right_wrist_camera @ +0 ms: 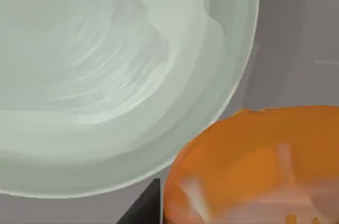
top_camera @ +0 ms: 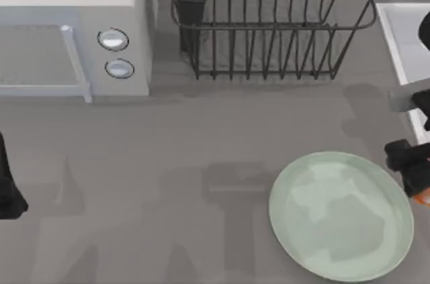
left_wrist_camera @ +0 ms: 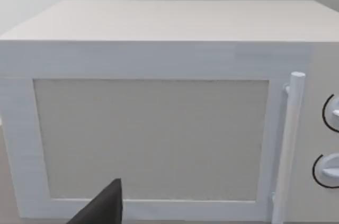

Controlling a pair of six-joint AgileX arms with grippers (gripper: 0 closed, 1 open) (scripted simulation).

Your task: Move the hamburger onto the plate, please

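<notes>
Step in hand, our judgement: carry hamburger (right_wrist_camera: 254, 166) over plate (top_camera: 316, 230), then set down.

Our right pincer (top_camera: 411, 171) at right edge of top view, just beside plate rim. Orange sliver of hamburger below it at frame edge, just off plate.

Advice: we shift left until hamburger sits well inside rim, lower gently, release late.

Right pincer apparently holding hamburger; finger spread not visible, cannot tell.

Left arm parked at left edge, facing microwave (left_wrist_camera: 159, 128).

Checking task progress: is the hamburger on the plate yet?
Not yet. The plate lies bare, and the hamburger sits beyond its rim at the table's right edge, under the right gripper. The left arm is parked at the left edge.
</notes>
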